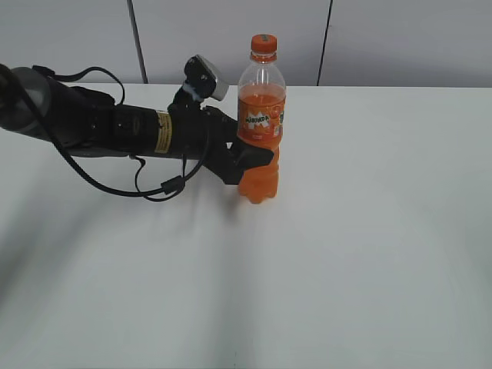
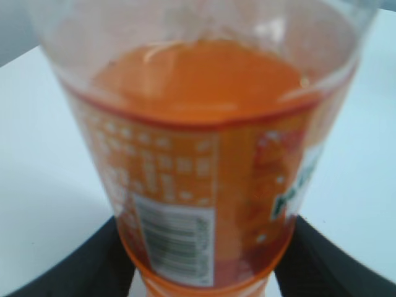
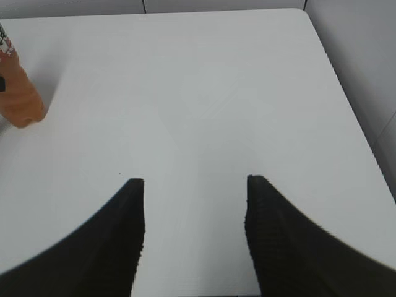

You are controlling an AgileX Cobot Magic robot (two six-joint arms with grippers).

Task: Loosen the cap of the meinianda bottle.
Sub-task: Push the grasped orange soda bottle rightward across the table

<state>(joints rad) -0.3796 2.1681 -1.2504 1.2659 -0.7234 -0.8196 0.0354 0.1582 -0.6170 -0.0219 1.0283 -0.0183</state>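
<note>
The meinianda bottle (image 1: pixel 260 127) stands upright on the white table, with orange soda and an orange "Mirinda" label. Its orange cap (image 1: pixel 264 44) sits on the neck. My left gripper (image 1: pixel 254 157) reaches in from the left and is shut on the bottle's lower body, below the label. The left wrist view is filled by the bottle (image 2: pixel 204 154), with a black finger on each side at the bottom (image 2: pixel 204 272). My right gripper (image 3: pixel 195 204) is open and empty above bare table; only the bottle's lower part (image 3: pixel 18 93) shows at that view's far left. The right arm is out of the exterior view.
The white table (image 1: pixel 369 231) stretches to the front and right of the bottle. Its right edge (image 3: pixel 346 99) and a grey wall show in the right wrist view. Grey wall panels stand behind the table. The left arm's cables (image 1: pixel 154 184) hang just above the tabletop.
</note>
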